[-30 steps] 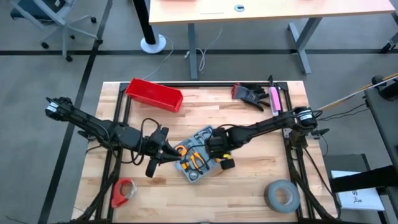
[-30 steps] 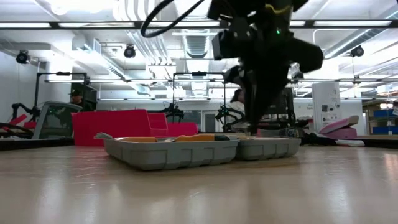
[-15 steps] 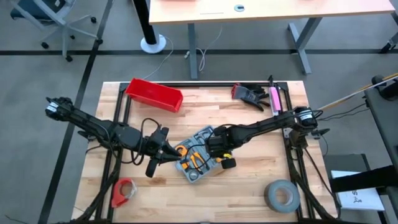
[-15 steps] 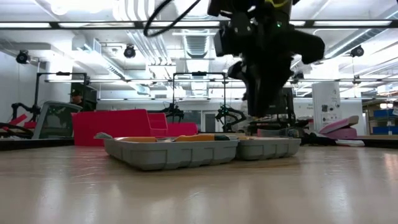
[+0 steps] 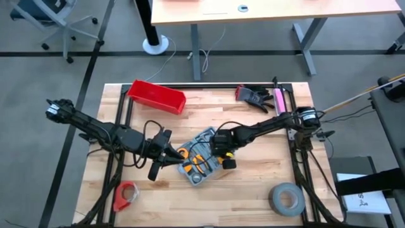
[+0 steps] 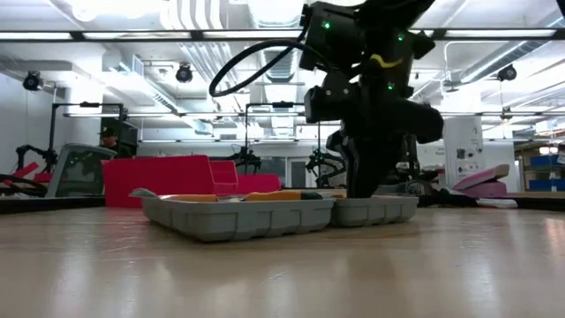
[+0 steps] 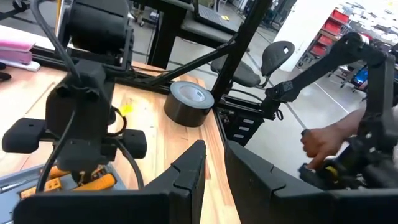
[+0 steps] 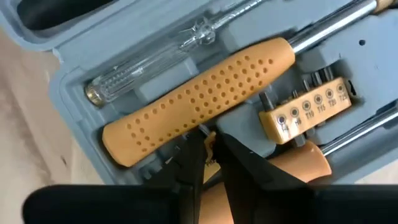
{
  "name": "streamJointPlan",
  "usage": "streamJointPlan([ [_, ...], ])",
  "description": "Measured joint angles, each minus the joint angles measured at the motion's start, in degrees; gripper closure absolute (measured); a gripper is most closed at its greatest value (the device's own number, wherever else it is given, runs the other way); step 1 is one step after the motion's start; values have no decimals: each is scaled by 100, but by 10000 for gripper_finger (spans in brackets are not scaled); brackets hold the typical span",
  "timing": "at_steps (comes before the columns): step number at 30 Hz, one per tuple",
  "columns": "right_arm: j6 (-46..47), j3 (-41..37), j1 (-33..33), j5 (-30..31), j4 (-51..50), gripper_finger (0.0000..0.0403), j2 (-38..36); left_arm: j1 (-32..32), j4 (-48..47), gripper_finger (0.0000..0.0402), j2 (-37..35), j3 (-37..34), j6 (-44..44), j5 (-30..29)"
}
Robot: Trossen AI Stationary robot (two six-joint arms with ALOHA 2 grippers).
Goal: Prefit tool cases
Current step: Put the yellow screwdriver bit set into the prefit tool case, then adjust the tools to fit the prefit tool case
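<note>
From above we see the open tool case (image 5: 200,162) lying near the middle of the wooden table (image 5: 253,190), the right gripper (image 5: 219,154) down over its tools and the left gripper (image 5: 169,154) just beside its left edge, with a red bin (image 5: 157,96) far behind. At table level the case (image 6: 265,212) sits flat with the right arm descending into it. Through the left wrist we see that gripper's fingers (image 7: 189,174) nearly pressed together on nothing, a tape roll (image 7: 188,103) beyond; through the right wrist its fingers (image 8: 193,163) stand nearly together against a dotted orange handle (image 8: 199,99), beside a clear screwdriver (image 8: 155,53) and a bit holder (image 8: 308,107).
</note>
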Motion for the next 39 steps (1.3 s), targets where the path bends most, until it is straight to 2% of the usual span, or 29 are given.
streamJointPlan([
  [9, 65, 721, 20, 229, -841, 360, -535, 0, -7, 335, 0, 0, -40, 0],
  [15, 54, 1075, 33, 260, -1207, 368, -583, 0, 6, 335, 0, 0, -47, -1],
  [20, -65, 1108, 18, 263, -1195, 360, -597, -4, 6, 335, 0, 0, -48, -1],
  [25, -237, 1108, -45, 544, -1122, 342, -581, -4, 4, 335, 0, 0, -40, -1],
  [39, -602, 1107, -373, 543, -986, 314, -248, -4, 3, 335, 0, 0, -22, -1],
])
